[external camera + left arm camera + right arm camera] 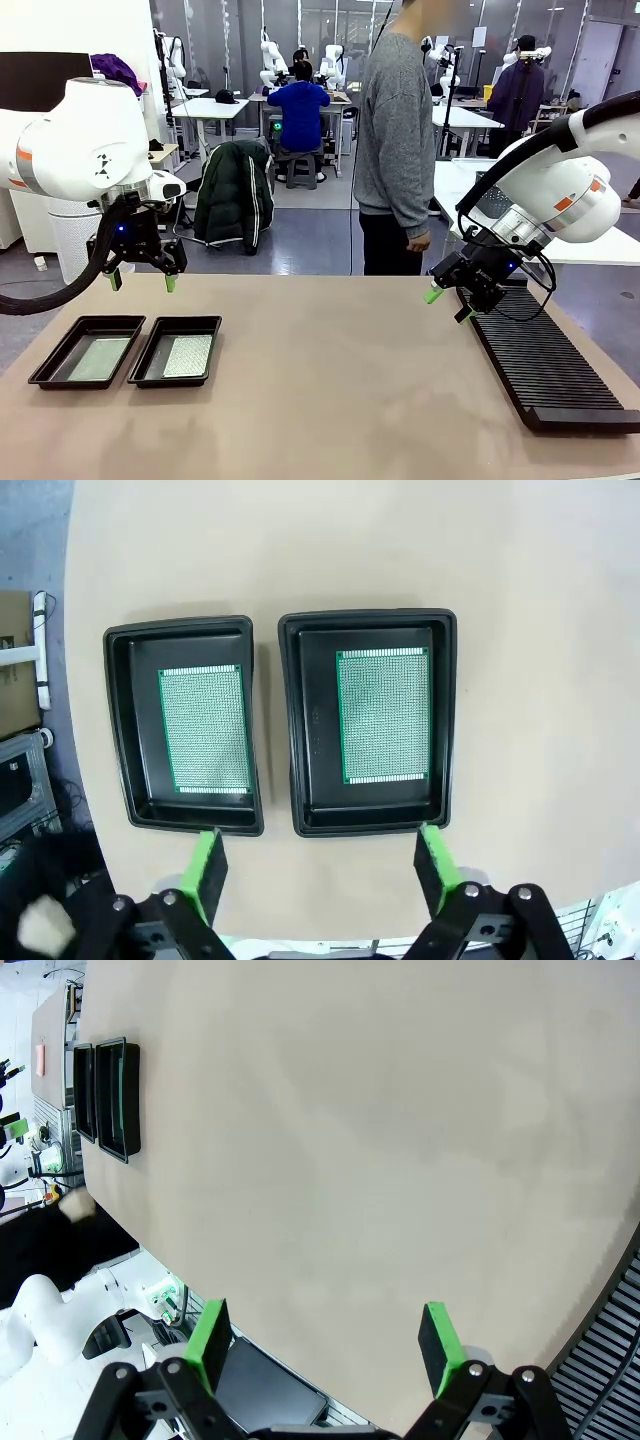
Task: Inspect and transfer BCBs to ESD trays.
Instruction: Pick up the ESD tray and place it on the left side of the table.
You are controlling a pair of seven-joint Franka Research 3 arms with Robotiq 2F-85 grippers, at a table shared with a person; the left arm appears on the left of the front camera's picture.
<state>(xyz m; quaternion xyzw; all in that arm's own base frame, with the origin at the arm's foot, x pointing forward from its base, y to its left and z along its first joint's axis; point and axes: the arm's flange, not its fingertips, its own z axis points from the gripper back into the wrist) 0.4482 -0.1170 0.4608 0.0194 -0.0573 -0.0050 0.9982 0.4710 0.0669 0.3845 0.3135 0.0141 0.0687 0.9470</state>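
Each tray held a board. Both grippers hung empty, fingers spread. The job looked done; next, just back away.

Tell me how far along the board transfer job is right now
It looks finished. Each ESD tray, left and right, holds one BCB lying flat on its floor. Nothing is in hand: the left claw and right claw are open above the table. The slotted rack appears empty, so no boards seem left.

White arms, black pincers, green pads
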